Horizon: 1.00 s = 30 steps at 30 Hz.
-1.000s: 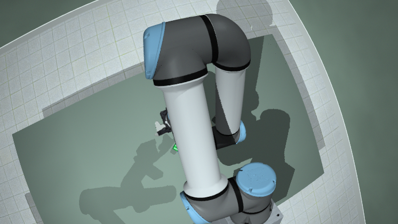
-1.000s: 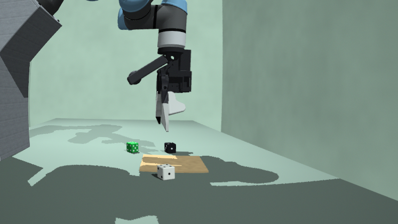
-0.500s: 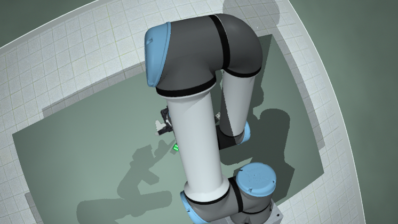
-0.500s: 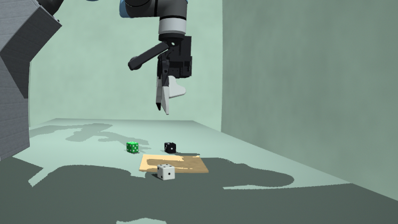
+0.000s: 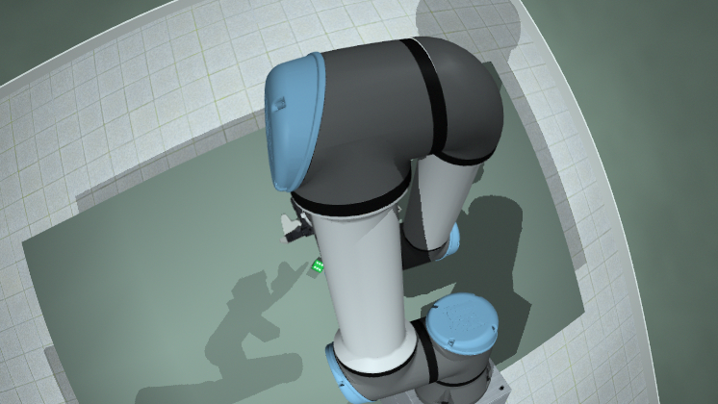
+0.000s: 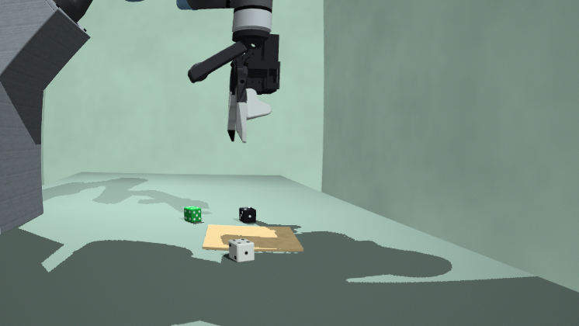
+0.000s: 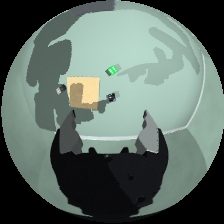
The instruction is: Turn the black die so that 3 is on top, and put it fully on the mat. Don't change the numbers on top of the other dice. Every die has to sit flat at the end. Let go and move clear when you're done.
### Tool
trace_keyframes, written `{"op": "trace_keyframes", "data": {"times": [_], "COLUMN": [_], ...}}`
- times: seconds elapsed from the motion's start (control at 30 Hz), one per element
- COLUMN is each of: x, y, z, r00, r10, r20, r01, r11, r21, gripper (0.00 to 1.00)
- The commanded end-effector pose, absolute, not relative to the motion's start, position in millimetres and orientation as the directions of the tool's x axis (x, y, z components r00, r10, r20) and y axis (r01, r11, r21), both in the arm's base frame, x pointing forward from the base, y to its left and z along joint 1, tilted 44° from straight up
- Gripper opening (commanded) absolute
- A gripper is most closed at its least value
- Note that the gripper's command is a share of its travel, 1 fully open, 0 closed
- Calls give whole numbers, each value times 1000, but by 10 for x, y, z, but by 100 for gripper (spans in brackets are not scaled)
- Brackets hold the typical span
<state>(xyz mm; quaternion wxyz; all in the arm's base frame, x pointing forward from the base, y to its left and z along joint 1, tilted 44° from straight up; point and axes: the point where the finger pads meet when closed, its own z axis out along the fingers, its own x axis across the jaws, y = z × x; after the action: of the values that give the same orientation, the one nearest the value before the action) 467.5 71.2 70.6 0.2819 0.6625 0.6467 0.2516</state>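
White die [image 6: 241,250] [image 7: 61,89]: just off the near edge of the mat [image 6: 239,230] [image 7: 91,89], as the exterior view looks. Leave it be.
Mat: flat on the counter [image 5: 150,250] [image 6: 141,227] [image 7: 125,45], no die on it.
Black die [image 6: 247,215] [image 7: 111,97]: just past the far edge of the mat, off it. One dot faces out; I can't read the top.
How it may feel: likely light and hard, maybe a bit slick. It should not squash, but could slip or spin if pinched by its edges.
Where to hold: two flat sides across from each other, halfway up, with the claw's tips square to them. Leave room to tip it.
Green die [image 5: 318,265] [image 6: 192,214] [image 7: 113,70]: past the mat too, off to its left in the exterior view. Don't bump it.
Claw [image 5: 297,232] [image 6: 237,140] [image 7: 109,110]: high above the mat's level, fingers wide apart, nothing in them.

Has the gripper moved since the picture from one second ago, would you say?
Yes, in the exterior view the gripper is higher above the black die.
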Motion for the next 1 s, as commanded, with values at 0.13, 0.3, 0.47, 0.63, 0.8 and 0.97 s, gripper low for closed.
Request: {"op": "trace_keyframes", "data": {"times": [0.13,0.3,0.47,0.63,0.8,0.97], "x": [4579,4561,4558,4558,4575,4732], "y": [718,719,720,720,726,801], "z": [812,830,833,833,841,914], "r00": [36,36,36,36,25,-77], "r10": [999,999,999,999,999,987], "r20": [-31,-31,-31,-31,-42,-141], "r01": [716,716,716,716,717,712], "r11": [-4,-4,-4,-4,11,153], "r21": [698,698,698,698,697,685], "gripper": [100,100,100,100,100,100]}}
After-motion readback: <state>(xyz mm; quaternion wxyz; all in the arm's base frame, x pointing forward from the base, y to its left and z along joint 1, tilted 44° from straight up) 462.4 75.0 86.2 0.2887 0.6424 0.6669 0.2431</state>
